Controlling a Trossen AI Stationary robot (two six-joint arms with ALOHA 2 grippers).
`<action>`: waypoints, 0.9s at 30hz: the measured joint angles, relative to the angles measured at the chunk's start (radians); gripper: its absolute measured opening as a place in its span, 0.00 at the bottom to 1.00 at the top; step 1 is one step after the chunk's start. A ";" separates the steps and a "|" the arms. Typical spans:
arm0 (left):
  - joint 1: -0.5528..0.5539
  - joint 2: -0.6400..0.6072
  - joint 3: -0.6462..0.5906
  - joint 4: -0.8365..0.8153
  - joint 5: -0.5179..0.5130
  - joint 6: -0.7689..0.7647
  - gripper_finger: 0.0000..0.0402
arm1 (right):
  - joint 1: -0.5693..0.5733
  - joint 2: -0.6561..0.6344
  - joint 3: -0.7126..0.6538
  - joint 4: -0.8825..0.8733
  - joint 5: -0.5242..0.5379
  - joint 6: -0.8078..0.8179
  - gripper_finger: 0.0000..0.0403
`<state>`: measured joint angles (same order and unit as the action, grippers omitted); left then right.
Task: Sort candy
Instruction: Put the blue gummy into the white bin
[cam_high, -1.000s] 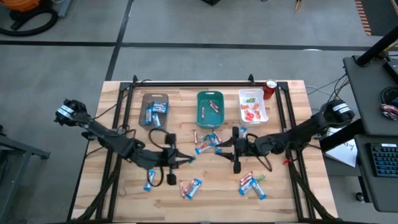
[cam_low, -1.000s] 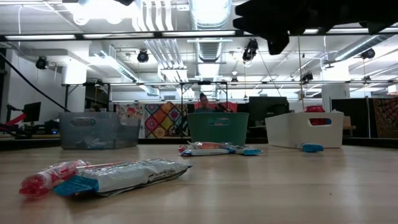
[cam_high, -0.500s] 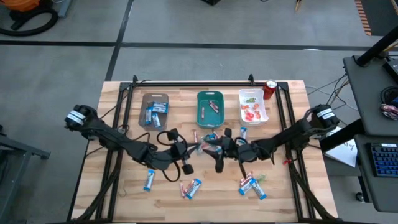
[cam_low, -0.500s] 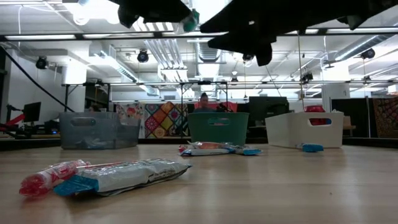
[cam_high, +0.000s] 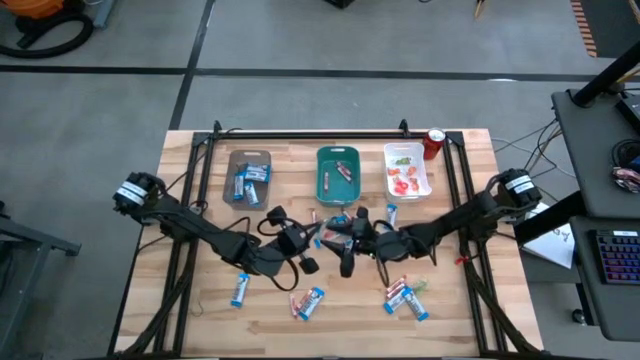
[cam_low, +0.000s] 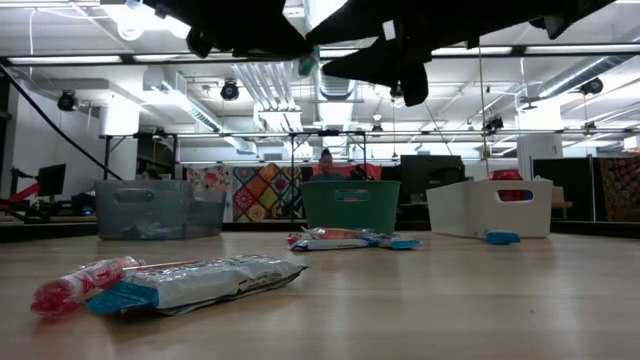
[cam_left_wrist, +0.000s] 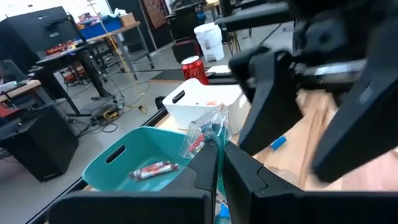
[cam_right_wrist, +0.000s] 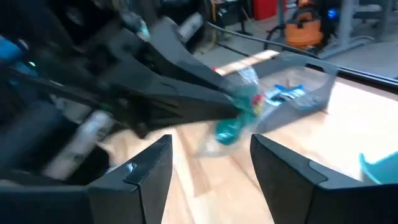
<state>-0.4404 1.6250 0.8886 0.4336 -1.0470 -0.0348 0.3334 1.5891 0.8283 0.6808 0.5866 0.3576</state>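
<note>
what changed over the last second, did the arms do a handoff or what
No handoff yet. The left gripper, still shut on a green candy, moved back toward the trays. The right gripper slid left to face it and opened partway. The trays and loose candy stayed put.

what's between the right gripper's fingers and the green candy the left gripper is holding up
Only air. In the right wrist view the right gripper is open, and the green candy, pinched by the left gripper, hangs just ahead of it.

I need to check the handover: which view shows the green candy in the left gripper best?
The left wrist view: the green candy fills mid-frame, pinched in the left gripper. The right wrist view shows it blurred, the low view a speck, the high view barely.
</note>
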 joint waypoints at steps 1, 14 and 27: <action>0.000 0.001 0.000 0.011 0.000 -0.001 0.00 | -0.002 0.004 0.010 -0.024 0.007 0.005 0.52; -0.003 -0.001 0.000 0.049 0.020 -0.008 0.00 | -0.010 0.032 0.106 -0.184 0.042 -0.001 0.40; -0.004 -0.014 0.001 0.052 0.042 -0.002 0.08 | -0.011 0.008 0.109 -0.238 0.042 -0.017 0.03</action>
<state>-0.4442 1.6112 0.8894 0.4854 -1.0048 -0.0372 0.3223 1.5970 0.9371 0.4429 0.6285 0.3402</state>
